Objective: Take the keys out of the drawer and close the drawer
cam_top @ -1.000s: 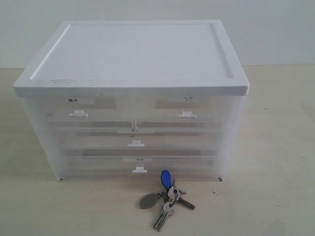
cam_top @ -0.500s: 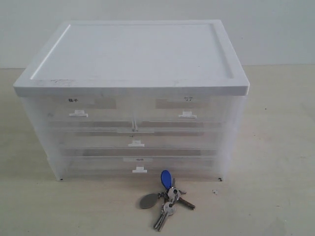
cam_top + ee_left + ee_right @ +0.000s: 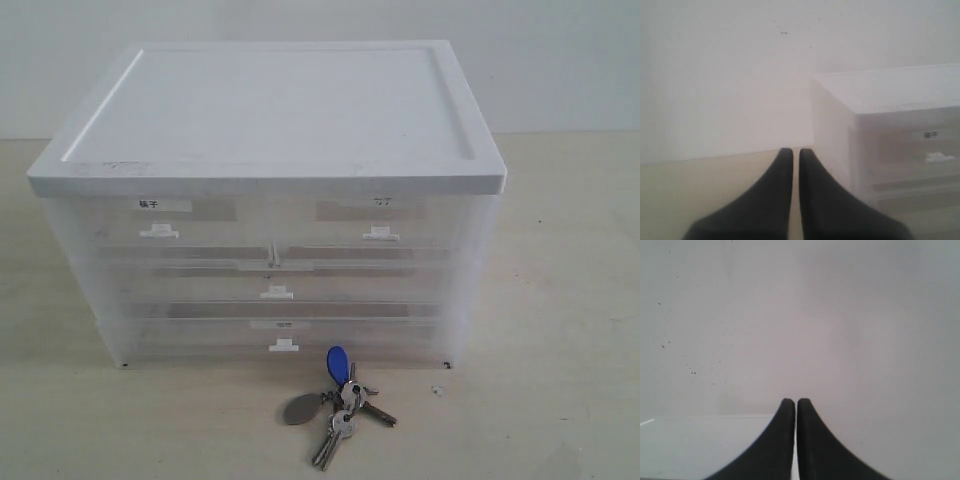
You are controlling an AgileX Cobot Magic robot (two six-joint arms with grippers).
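Only the left pincer has shifted since a second ago: keys, cabinet and right pincer are as they were. Nearest the camera, the keys (image 3: 338, 400) lie on the pale worktop (image 3: 560, 400) just in front of the cabinet (image 3: 270, 110), near the middle of its front and apart from it. Their blue fob (image 3: 337, 361) points toward the cabinet and the grey tag (image 3: 300, 408) lies flat beside the silver blades.

In the cabinet's top row, on the left half, sits the drawer (image 3: 170, 225) with the dark-lettered label (image 3: 163, 204) and small white handle (image 3: 159, 232); its front lies level with its fainter-labelled neighbour (image 3: 375, 225), so it is closed. Behind the cabinet stands a plain white wall (image 3: 560, 60).

The left pincer (image 3: 791, 151) has its dark fingers drawn almost together (only a thin slit between them), gripping nothing, off to one side of the cabinet. The right pincer (image 3: 792, 402) is likewise closed and empty, facing the wall.
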